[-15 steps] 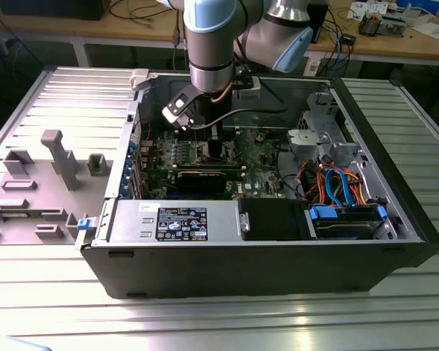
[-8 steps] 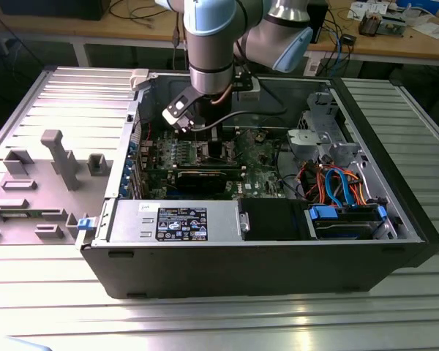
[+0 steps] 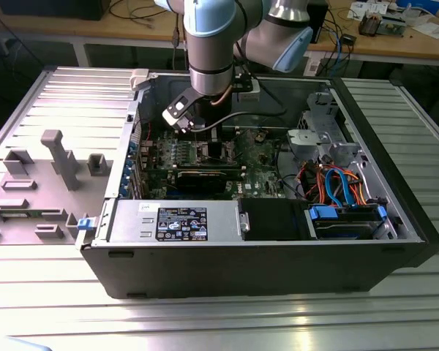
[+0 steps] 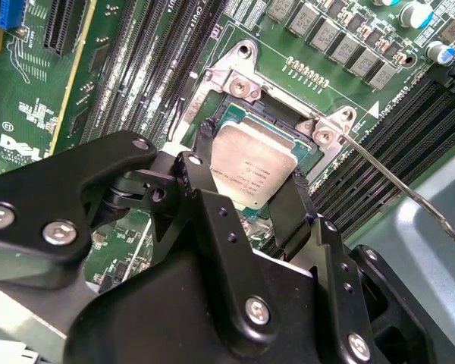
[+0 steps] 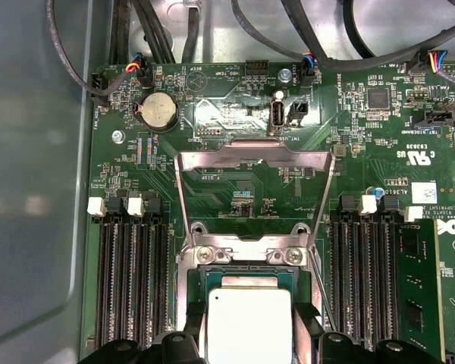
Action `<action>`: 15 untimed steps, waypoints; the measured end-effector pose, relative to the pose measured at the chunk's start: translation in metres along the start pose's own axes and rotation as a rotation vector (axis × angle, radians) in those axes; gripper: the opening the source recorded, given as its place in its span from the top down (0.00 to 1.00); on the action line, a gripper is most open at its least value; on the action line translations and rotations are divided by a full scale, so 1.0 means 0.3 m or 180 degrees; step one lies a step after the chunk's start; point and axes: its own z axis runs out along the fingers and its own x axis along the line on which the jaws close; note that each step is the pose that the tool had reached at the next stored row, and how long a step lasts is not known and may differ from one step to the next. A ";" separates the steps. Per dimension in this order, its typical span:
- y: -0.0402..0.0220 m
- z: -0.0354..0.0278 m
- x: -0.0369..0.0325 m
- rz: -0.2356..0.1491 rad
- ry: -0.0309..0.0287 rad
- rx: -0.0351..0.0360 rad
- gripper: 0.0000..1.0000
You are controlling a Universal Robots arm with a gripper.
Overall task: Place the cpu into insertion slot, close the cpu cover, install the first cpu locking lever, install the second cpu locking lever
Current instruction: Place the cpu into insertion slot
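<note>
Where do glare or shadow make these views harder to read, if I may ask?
First wrist view: glare bleaches the cpu top to near white. Second wrist view: the same cpu reads an even grey, without glare. Exterior view: a bright reflection lies on the metal table, and the computer case interior sits dim.

— What carries everything?
— A ribbed metal table.
— And directly on it?
— An open computer case, lying on its side around the fingers, which reach down into it. Well apart from the fingers, toward the exterior view's left, a grey fixture plate with upright posts lies flat.
</note>
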 end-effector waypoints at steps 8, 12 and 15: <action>0.000 0.000 0.000 0.0000 0.0000 0.0000 0.38; 0.003 -0.033 0.001 0.0000 0.0001 0.0000 0.38; 0.006 -0.062 0.001 0.0000 0.0001 0.0000 0.38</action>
